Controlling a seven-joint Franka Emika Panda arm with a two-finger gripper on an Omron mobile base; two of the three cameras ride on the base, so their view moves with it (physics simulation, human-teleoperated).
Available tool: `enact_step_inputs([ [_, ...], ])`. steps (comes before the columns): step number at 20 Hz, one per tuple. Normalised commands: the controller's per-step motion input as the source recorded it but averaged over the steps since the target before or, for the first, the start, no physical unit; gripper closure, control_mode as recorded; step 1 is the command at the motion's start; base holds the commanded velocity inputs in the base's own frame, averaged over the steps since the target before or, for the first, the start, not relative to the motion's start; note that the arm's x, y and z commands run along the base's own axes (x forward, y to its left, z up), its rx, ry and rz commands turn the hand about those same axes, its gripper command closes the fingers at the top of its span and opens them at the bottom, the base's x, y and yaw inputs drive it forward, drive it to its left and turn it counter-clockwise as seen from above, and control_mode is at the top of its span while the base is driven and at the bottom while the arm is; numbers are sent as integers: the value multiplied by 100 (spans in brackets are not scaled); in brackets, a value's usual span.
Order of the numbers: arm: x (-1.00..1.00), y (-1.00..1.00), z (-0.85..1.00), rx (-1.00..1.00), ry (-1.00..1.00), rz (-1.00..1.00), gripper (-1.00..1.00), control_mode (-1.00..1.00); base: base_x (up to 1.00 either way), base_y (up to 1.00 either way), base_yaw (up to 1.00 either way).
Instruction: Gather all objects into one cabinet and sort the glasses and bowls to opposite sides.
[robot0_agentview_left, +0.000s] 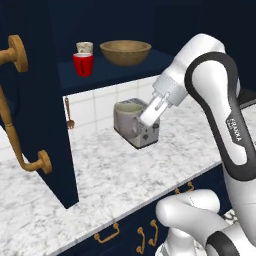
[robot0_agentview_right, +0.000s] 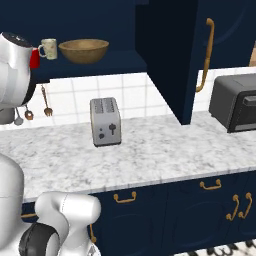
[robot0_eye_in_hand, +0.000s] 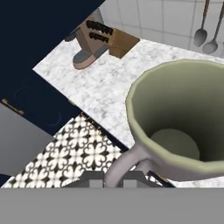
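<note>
Above the marble counter (robot0_agentview_left: 125, 170), at centre of the left base view: gripper (robot0_agentview_left: 145, 121), clenched on the handle of the grey cup (robot0_agentview_left: 127, 120), which hangs in the air in front of the toaster (robot0_agentview_left: 150, 134).

Arm pose: rises from 5 o'clock, elbow high at 2 o'clock, forearm and wrist sloping down toward 8 o'clock to the cup.

Grey cup, hand view (robot0_eye_in_hand: 179, 118): mouth facing the camera, olive inside, its grey loop handle at 6 o'clock by the fingertips.

Cabinet shelf (robot0_agentview_left: 110, 72), at 12 o'clock in the left base view: red cup (robot0_agentview_left: 83, 64), cream cup (robot0_agentview_left: 85, 47) just behind it, wooden bowl (robot0_agentview_left: 125, 52) to their 3 o'clock, apart from both.

Cabinet door (robot0_agentview_left: 40, 100): swung wide at 9 o'clock, curved brass handle (robot0_agentview_left: 15, 110) on its face.

Right base view: toaster (robot0_agentview_right: 105, 121) upright on the counter, microwave (robot0_agentview_right: 235, 102) at 3 o'clock, spoons (robot0_agentview_right: 46, 102) hanging on the tiled wall at 9 o'clock.
</note>
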Motion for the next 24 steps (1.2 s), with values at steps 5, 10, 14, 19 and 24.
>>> enact_step_inputs([
  [5, 0, 11, -4, 1, 1, 2, 100, -100, 0, 0, 0],
  [10, -1, 1, 0, 0, 0, 2, 100, -100, 0, 0, 0],
  [14, -23, 0, 0, 1, -2, 1, 100, -100, 0, 0, 0],
  [19, -1, 13, 39, 3, -6, 2, 100, -100, 0, 0, 0],
  [24, 22, 0, 59, 12, 0, 3, 100, -100, 0, 0, 0],
])
